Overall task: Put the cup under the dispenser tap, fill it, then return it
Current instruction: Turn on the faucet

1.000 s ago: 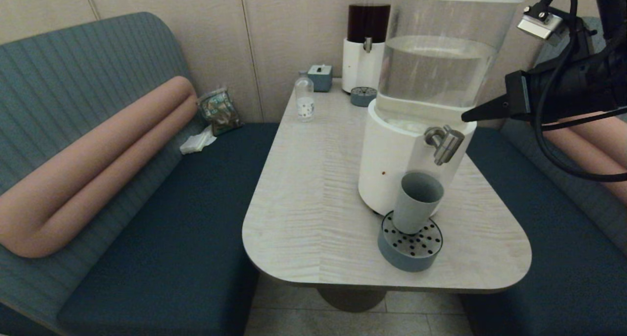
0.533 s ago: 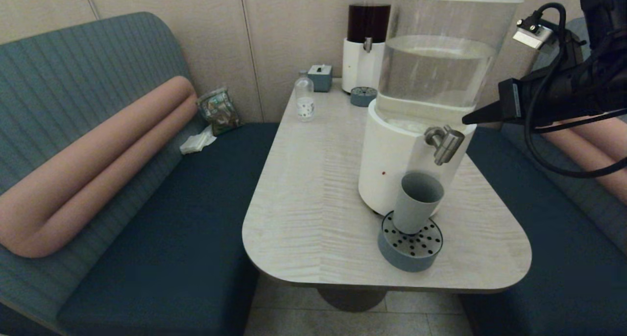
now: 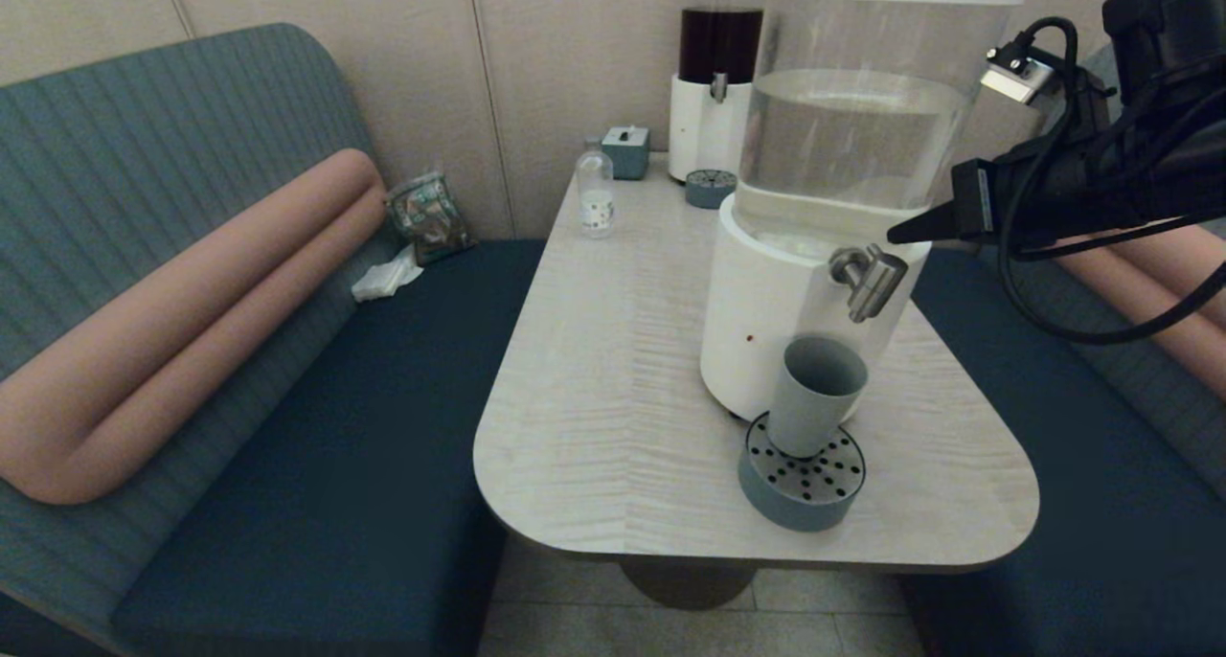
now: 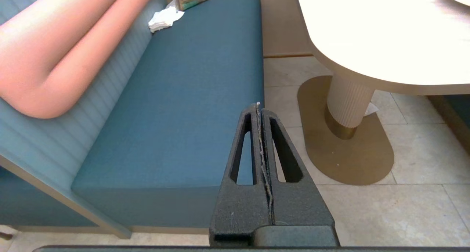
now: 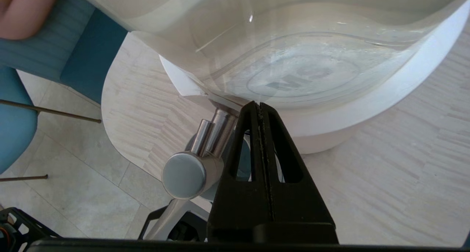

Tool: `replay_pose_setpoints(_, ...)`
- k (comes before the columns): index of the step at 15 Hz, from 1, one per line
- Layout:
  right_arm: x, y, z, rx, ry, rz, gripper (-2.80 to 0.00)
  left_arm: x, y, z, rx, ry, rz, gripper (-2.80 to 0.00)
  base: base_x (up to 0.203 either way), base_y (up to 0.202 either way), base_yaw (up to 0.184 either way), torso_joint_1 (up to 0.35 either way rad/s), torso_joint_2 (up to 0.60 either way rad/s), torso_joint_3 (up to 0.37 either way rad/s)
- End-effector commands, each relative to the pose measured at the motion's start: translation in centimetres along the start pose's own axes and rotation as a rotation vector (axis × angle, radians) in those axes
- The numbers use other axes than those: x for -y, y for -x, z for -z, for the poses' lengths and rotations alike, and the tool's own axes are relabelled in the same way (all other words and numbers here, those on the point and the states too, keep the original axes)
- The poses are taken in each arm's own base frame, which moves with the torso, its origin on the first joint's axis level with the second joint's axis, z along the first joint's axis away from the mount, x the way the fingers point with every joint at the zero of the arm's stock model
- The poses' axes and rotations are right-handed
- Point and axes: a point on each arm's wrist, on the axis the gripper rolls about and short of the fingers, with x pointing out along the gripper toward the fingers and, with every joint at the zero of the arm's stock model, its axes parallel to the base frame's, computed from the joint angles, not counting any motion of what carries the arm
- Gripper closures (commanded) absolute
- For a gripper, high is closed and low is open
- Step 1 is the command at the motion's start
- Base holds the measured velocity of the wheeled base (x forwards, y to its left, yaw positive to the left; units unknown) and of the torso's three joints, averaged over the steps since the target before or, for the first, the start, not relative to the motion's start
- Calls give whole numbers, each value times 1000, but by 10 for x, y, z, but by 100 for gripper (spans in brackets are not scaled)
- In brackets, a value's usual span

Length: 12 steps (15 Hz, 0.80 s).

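The grey-blue cup (image 3: 812, 395) stands upright on a round perforated drip tray (image 3: 803, 480), directly below the brushed-steel dispenser tap (image 3: 869, 279) of the large white-based dispenser (image 3: 776, 322) with a clear tank. My right gripper (image 3: 898, 235) is shut and empty, its tip just above and right of the tap, close to the tank's base. In the right wrist view that gripper (image 5: 259, 105) points at the tank with the tap (image 5: 191, 164) beside it; the cup is mostly hidden behind the fingers. My left gripper (image 4: 258, 107) is shut and parked low over the bench and floor.
A second dispenser (image 3: 714, 82) with dark liquid, its own drip tray (image 3: 710, 188), a small clear bottle (image 3: 595, 192) and a small box (image 3: 626, 149) stand at the table's far end. Blue benches (image 3: 316, 427) flank the table (image 3: 594, 398); a pink bolster (image 3: 172, 322) lies left.
My right gripper has moved left, its tip now closer to the tap and the dispenser. The cup and the left arm have not moved.
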Motion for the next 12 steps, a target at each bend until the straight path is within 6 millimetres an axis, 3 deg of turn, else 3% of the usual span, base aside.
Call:
replay_pose_setpoints(1,0,-5,1,-12,-3,-4,0,0,0,0,0,-1,-2,0,0,0,0,0,0,0)
replay_pose_setpoints(12,-3,-15,2,-18,10,-27,0,0,0,0,0,-1,0,0,0,0,0,0,0,0)
